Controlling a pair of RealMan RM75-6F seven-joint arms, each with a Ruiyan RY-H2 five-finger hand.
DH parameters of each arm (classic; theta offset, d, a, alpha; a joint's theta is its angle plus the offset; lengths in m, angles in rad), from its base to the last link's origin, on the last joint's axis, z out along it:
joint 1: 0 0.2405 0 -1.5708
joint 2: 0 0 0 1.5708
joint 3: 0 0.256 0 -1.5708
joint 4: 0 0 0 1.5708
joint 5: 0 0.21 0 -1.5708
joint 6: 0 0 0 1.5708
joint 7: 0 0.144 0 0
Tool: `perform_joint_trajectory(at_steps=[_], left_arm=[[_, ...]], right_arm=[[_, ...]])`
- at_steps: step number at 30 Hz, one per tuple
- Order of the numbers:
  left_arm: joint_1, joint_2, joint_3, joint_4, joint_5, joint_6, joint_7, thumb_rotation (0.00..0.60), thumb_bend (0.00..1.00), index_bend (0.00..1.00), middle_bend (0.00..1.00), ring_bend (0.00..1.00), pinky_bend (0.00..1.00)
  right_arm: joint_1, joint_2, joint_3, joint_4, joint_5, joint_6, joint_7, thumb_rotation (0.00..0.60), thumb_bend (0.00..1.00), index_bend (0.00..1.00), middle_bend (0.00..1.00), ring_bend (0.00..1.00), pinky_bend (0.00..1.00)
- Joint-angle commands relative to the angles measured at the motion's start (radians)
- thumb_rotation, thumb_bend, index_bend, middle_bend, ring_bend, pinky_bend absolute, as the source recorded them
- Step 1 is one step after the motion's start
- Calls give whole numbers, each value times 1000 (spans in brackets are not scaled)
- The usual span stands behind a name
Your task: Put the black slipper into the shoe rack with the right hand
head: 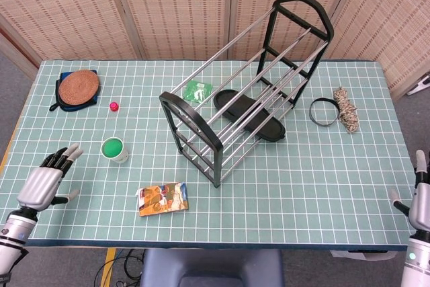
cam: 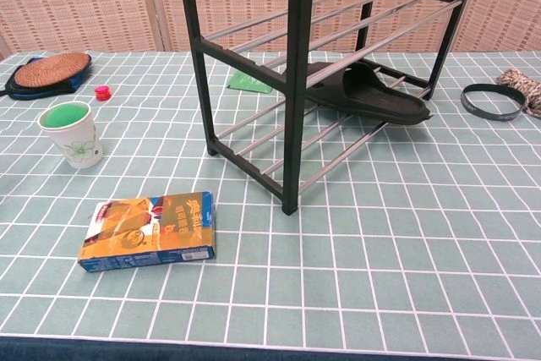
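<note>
The black slipper lies flat inside the black-framed shoe rack, on its lowest bars, toe toward the left. My right hand is at the right edge of the head view, beyond the table's front right corner, fingers extended and apart, holding nothing. My left hand hovers over the table's front left corner, fingers spread, empty. Neither hand shows in the chest view.
A green-filled paper cup and an orange box lie front left. A woven coaster and red cap are at back left. A green packet sits behind the rack. A black ring and twine bundle lie right.
</note>
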Motion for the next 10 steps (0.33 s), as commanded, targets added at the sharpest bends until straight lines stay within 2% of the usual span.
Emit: perform_joint_trajectory(at_steps=[1,10], left_arm=[[2,-4,4,-6,1,5,16,600,262,12,22,0,108],[-1,-10,8,-9,0,5,36,600,262,12,22,0,107]], right_arm=[[-18,11,13,2,-5,-34,28,600,178,0,0,0,23],[-42,10,38,-10,-32,-53,14,600,178,0,0,0,23]])
